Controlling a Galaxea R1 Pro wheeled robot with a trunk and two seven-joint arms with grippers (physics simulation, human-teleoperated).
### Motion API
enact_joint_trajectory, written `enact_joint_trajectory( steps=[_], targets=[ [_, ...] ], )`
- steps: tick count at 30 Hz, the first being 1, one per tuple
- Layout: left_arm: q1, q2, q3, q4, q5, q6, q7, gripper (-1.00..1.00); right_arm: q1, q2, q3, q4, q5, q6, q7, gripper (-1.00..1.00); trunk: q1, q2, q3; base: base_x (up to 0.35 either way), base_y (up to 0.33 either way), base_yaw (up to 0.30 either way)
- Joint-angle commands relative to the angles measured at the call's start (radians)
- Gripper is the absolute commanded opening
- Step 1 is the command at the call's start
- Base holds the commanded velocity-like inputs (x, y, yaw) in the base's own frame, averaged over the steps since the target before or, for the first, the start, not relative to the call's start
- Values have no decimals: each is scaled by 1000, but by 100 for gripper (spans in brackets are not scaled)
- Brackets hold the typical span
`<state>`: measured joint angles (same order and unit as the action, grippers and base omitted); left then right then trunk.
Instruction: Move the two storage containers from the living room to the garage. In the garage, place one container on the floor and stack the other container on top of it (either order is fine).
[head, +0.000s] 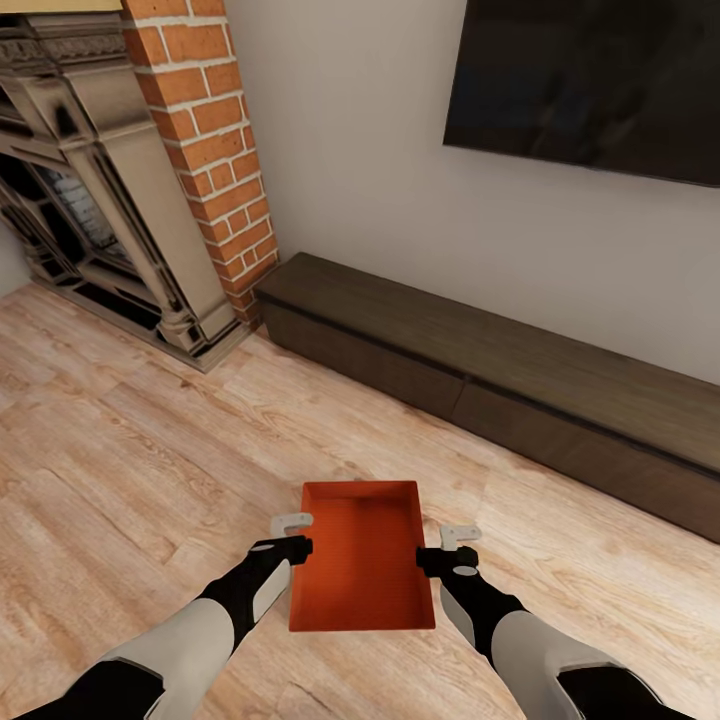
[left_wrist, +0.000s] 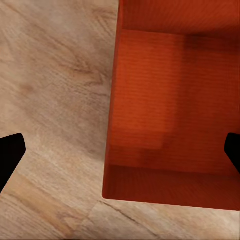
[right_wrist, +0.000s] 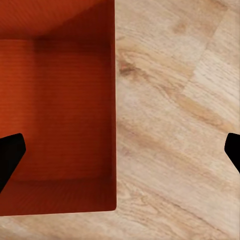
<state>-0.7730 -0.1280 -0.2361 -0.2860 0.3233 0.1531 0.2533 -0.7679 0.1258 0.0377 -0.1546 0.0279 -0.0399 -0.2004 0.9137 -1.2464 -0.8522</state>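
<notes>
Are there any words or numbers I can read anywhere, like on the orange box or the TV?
None: no words, numbers, labels or signs can be read in any view.
Storage container: plain orange-red walls and bottom, no print.
Black wall TV: dark screen, no logo to be seen.
Dark-wood cabinet, brick fireplace column and plank floor: no writing.

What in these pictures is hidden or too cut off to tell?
- Head view: whether each pincer, left and right, touches the orange-red bin; the bin walls hide the contact.
- Both wrist views: the frame edges crop the bin and the black fingertips.
- Head view: the black TV and the brick fireplace column run off the frame.
</notes>
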Motion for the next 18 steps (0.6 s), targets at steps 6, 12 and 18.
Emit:
enact_joint_trajectory(
  steps=[6,12,18],
  targets=[
    [0,1,-14,-9,6,6,24,100,-1,0,4,1,3,-3,-5,100,4,-8,-4,0,0,0],
    [0,9,-15,-11,5,6,34,100,-1,0,4,1,4,-3,-5,100,4,-8,-4,0,0,0],
    [0,25,-17,-12,3,9,35,100,-1,0,4,1,4,-4,-5,100,4,-8,-4,0,0,0]
  ],
)
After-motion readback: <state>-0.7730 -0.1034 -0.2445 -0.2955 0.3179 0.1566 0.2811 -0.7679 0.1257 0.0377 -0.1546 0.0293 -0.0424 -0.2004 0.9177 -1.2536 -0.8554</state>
